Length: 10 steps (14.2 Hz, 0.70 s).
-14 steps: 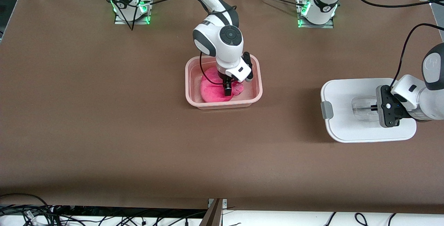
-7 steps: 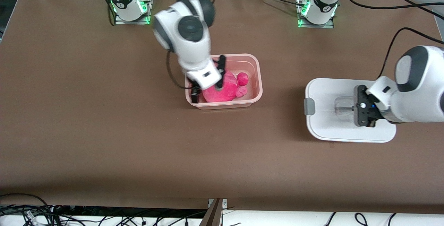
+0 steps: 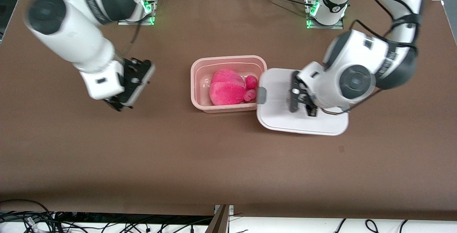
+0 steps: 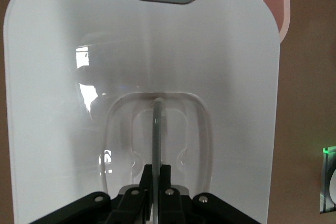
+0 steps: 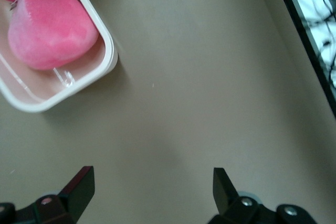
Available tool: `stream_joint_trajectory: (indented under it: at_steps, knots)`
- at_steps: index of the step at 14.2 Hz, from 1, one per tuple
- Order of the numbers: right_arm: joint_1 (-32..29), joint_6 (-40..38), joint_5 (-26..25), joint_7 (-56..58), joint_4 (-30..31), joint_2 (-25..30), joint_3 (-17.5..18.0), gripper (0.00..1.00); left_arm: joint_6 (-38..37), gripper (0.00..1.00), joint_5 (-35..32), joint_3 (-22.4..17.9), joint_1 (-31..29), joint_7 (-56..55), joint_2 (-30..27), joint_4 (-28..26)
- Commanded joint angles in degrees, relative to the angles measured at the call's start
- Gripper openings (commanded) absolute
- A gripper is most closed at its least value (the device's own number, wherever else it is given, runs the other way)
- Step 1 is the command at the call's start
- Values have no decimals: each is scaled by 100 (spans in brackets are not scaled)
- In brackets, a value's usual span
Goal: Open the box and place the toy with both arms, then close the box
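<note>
The pink translucent box (image 3: 228, 58) stands open mid-table with the bright pink toy (image 3: 226, 90) lying inside. My left gripper (image 3: 302, 101) is shut on the clear centre handle (image 4: 156, 124) of the white lid (image 3: 282, 122) and holds it in the air. The lid's grey-clip end (image 3: 261, 95) overlaps the box's end toward the left arm. In the left wrist view my left gripper (image 4: 158, 170) pinches the handle's rib. My right gripper (image 3: 119, 103) is open and empty over bare table toward the right arm's end. The right wrist view shows it (image 5: 152, 182) with the box (image 5: 107, 56) and toy (image 5: 50, 35) off to one side.
Brown table mat (image 3: 178, 154) all round the box. The arm bases (image 3: 325, 11) with green lights stand along the table edge farthest from the front camera. Cables hang past the table's near edge (image 3: 107, 222).
My right gripper has let go of the toy, left the box and swung toward the right arm's end. My left gripper has carried the lid through the air up to the box.
</note>
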<state>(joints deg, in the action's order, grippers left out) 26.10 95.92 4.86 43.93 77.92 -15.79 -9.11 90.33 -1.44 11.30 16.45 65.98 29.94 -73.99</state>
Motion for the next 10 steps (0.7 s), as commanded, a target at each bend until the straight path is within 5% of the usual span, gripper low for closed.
stream_joint_trajectory:
  at_steps: [1,10]
  knots:
    - [18,-432,164,-104,276,566,-423,100,169,0,82,-93,682,-681,91,52]
    - [-1115,-1021,32,-2580,1472,1939,-302,100,1101,0,153,-93,1852,-2299,495,52]
